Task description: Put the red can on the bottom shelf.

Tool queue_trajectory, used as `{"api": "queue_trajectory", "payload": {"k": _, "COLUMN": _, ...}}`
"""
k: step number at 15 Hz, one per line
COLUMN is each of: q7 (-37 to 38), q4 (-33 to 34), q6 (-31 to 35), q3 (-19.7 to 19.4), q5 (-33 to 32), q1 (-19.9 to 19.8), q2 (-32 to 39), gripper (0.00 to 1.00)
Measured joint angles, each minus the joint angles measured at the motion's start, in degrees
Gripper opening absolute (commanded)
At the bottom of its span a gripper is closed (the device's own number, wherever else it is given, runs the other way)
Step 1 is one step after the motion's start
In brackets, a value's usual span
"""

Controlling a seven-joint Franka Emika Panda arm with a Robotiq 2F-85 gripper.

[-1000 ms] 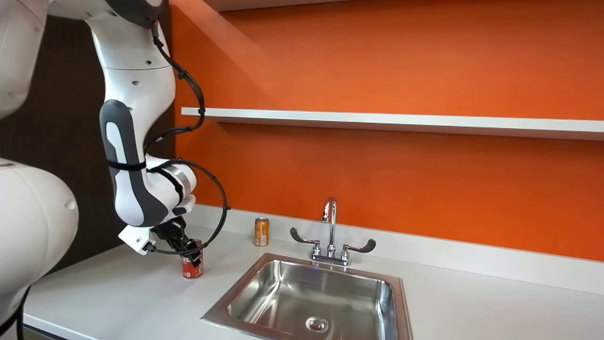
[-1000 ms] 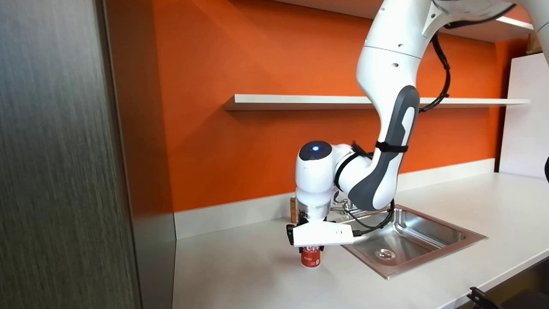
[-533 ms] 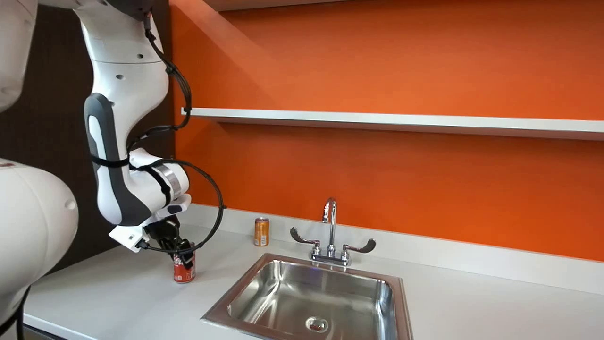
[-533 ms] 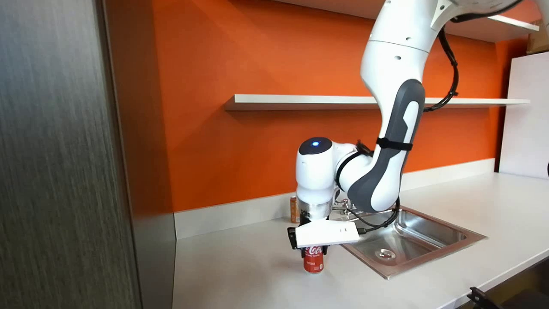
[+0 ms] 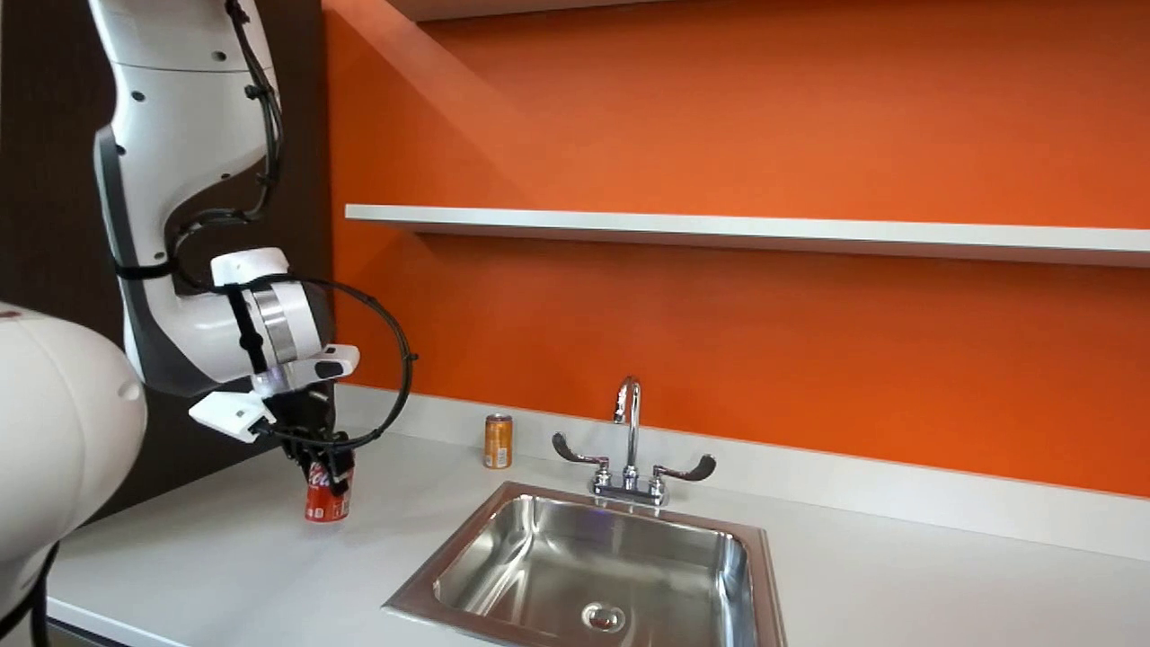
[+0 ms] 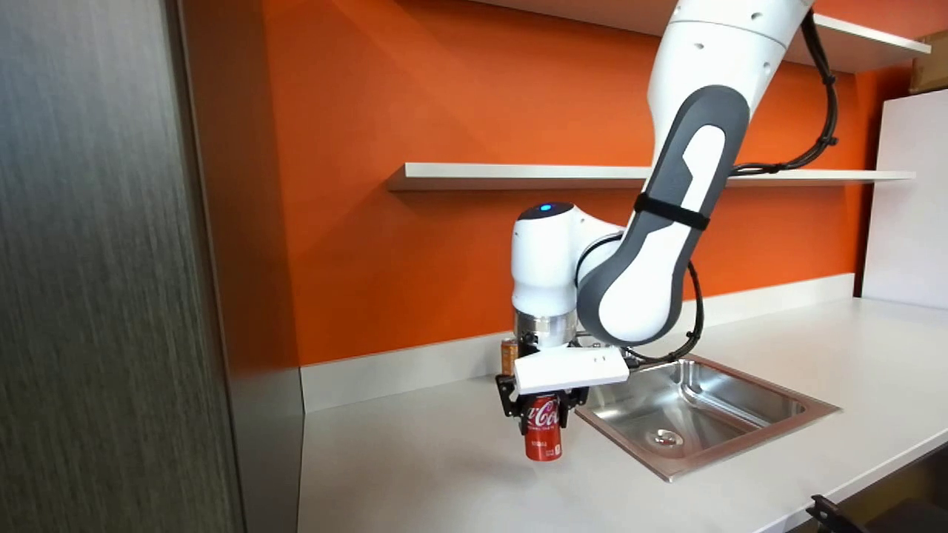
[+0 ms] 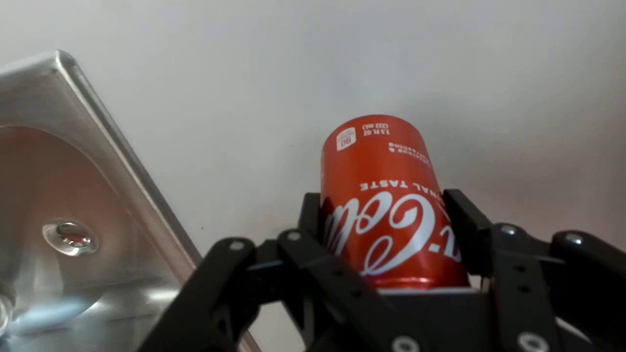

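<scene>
Gripping red can (image 7: pixel 381 171), fine print (image 7: pixel 375 128) legible only in wrist view

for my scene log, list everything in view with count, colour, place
wall: 1, orange, background
bottom shelf: 1, pale grey, on wall
upper shelf: 1, pale, above
backsplash: 1, white, along wall
countertop: 1, white, below
sink: 1, silver, in countertop
faucet: 1, silver, behind sink
orange can: 1, orange, near backsplash
red can: 1, red, near sink
dark panel: 1, grey-brown, one end
white panel: 1, white, opposite end
box: 1, brown, above white panel
dark shapes: count unclear, black, by countertop's edge
arm: 1, white and grey, over countertop
cables: several, black, along arm
gripper: 1, black, gripping red can
</scene>
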Motion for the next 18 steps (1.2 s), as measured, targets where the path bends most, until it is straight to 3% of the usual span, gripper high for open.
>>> {"api": "queue_trajectory", "payload": {"k": 4, "q7": -16.1, "q4": -0.2, "q6": -7.2, "q3": 2.0, "q5": 15.9, "q1": 0.2, "q2": -7.1, "gripper": 0.39}}
{"api": "queue_trajectory", "payload": {"k": 7, "q7": -23.6, "q4": 0.4, "q6": -15.0, "q3": 2.9, "q5": 22.7, "q1": 0.4, "q2": -13.8, "gripper": 0.39}}
{"api": "queue_trajectory", "payload": {"k": 13, "q7": -30.3, "q4": 3.4, "q6": -29.0, "q3": 3.7, "q5": 26.0, "q1": 0.3, "q2": -25.3, "gripper": 0.39}}
{"api": "queue_trajectory", "payload": {"k": 18, "q7": -31.8, "q4": 6.5, "q6": -34.7, "q3": 5.1, "q5": 26.0, "q1": 0.0, "q2": -32.4, "gripper": 0.39}}
